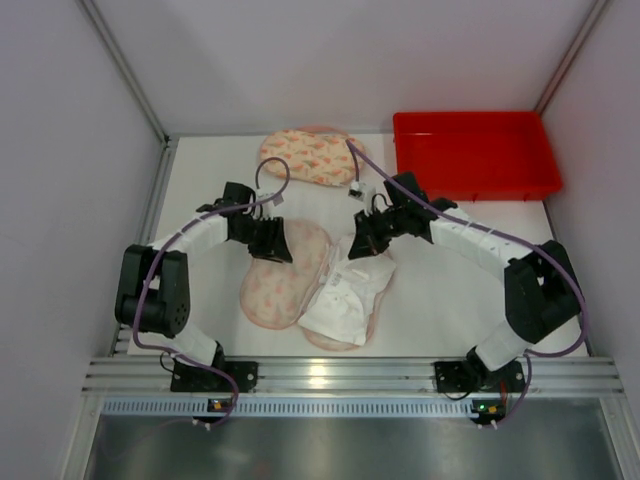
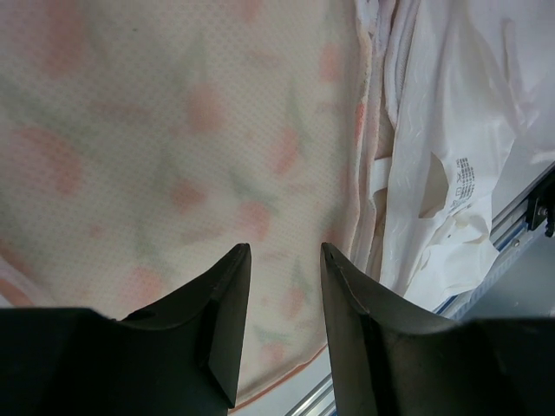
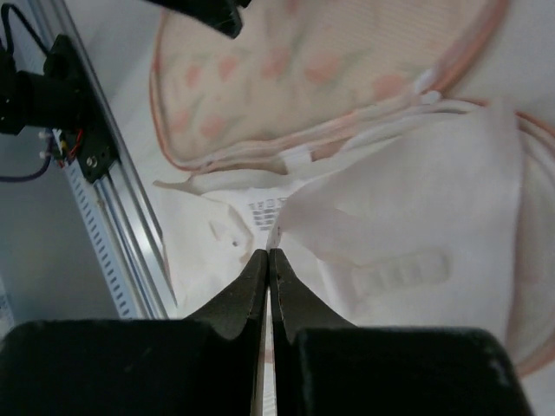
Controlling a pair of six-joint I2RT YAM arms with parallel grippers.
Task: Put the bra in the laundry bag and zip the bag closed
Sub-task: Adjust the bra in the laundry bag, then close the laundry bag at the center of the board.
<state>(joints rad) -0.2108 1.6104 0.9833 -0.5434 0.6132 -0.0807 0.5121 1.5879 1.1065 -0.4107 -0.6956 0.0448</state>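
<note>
The laundry bag (image 1: 272,285) is pink floral mesh, lying open like a shell in the middle of the table. The white bra (image 1: 345,295) lies on its right half. My left gripper (image 1: 278,243) is open just above the bag's left flap (image 2: 173,130), with mesh showing between its fingers (image 2: 284,251). My right gripper (image 1: 358,245) is shut (image 3: 270,253) on a thin white edge of the bra (image 3: 416,199). The bag's rim with its zip (image 3: 295,78) lies beyond the bra. The bra also shows at the right of the left wrist view (image 2: 451,130).
A red bin (image 1: 475,152) stands at the back right. A second floral mesh piece (image 1: 308,155) lies at the back centre. The aluminium rail (image 1: 350,375) runs along the near edge. White walls close in the sides.
</note>
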